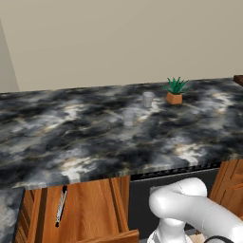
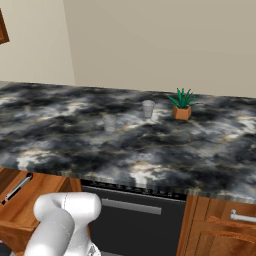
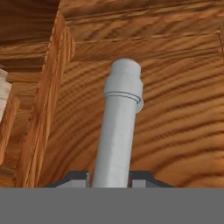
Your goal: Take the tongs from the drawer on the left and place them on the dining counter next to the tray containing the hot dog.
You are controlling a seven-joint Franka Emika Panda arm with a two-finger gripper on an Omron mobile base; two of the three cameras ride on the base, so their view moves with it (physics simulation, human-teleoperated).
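Gripping: I see the gripper at the bottom centre of the hand view, its two dark tips closed on the silver bar handle, one tip on each side.
Handle: the bar runs up the middle of the hand view over the reddish-brown wood of the drawer front.
Drawer: the drawer stands pulled out at the lower left of the left base view and the lower left of the right base view.
Tongs: the tongs lie inside the drawer, slim and silvery with a black end, near its left side.
Counter: the marbled counter spans the middle of both base views.
On counter: a potted plant sits right of centre, a grey cup just left of it, and a clear glass nearer me.
Arm: white links rise at the lower right of the left base view.
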